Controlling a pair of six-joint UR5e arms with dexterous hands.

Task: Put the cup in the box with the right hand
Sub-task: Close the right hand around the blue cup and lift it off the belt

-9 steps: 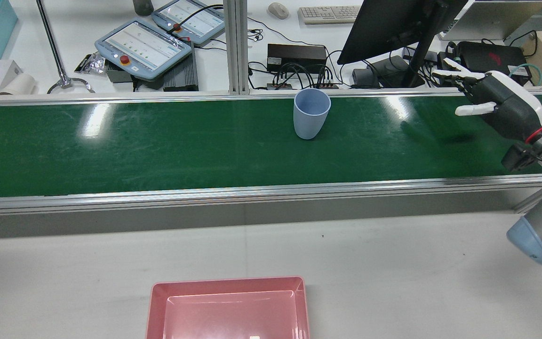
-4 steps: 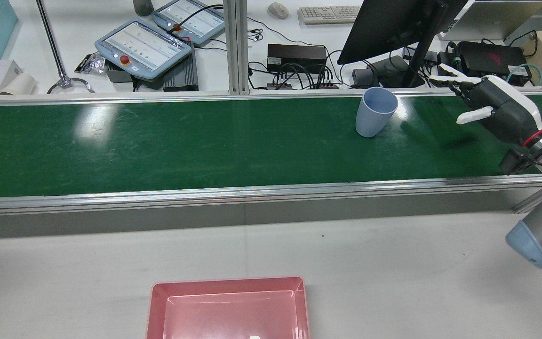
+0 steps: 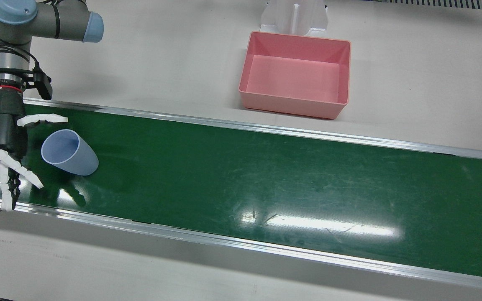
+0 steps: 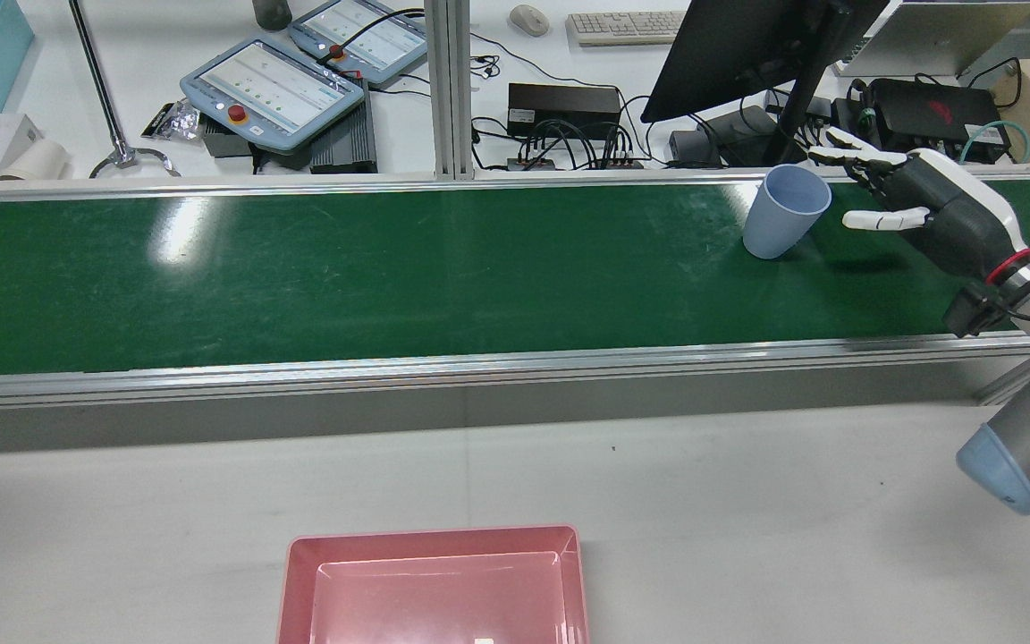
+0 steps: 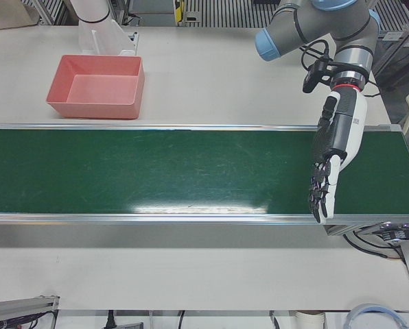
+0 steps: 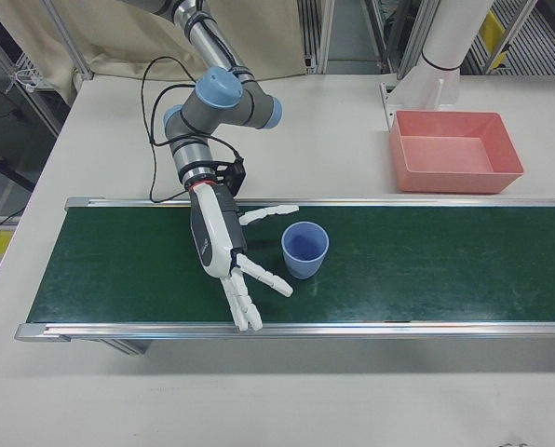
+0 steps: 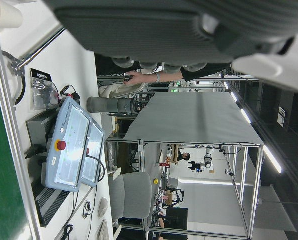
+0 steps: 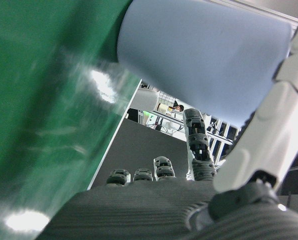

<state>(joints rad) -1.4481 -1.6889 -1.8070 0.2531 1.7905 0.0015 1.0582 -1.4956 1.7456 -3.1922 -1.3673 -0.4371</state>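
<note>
A light blue cup (image 3: 69,152) stands upright on the green conveyor belt (image 3: 266,175), open end up. My right hand (image 3: 4,138) is open just beside it, thumb on one side and fingers spread on the other, not closed on it. The cup (image 4: 783,212) and right hand (image 4: 935,210) also show in the rear view, and in the right-front view the cup (image 6: 304,250) stands by the hand (image 6: 223,247). The cup (image 8: 204,55) fills the right hand view. The pink box (image 3: 293,106) sits empty on the white table. My left hand (image 5: 331,154) hangs open over the belt's other end.
The belt has raised aluminium rails (image 4: 479,367) on both sides. The box (image 4: 433,537) lies across the near rail from the cup in the rear view. Pendants, cables and a monitor stand (image 4: 783,125) sit behind the far rail.
The cup has travelled along the belt toward my right hand and now stands between its thumb and fingers. The right hand has lowered a little and shifted toward the cup.
</note>
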